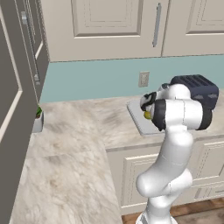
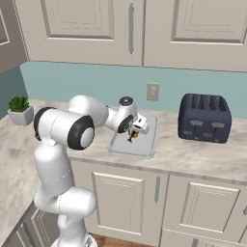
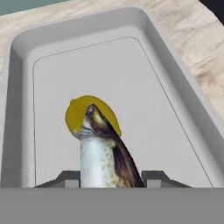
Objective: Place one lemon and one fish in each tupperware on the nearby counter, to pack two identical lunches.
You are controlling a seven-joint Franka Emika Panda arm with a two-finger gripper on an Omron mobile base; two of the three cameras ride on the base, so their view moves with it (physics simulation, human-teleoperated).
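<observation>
Over the grey tupperware (image 3: 183, 131), the gripper (image 3: 107, 177) gripped the fish (image 3: 103, 153) above a lemon (image 3: 76, 113), bare floor reaching every raised rim

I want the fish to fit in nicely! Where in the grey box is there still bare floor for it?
The flat light grey rectangular tupperware is bare across its far end and along the side toward the beige marbled counter. It is crowded near the pincer, where the round yellow lemon sits right behind the brown-and-silver fish it holds.
</observation>
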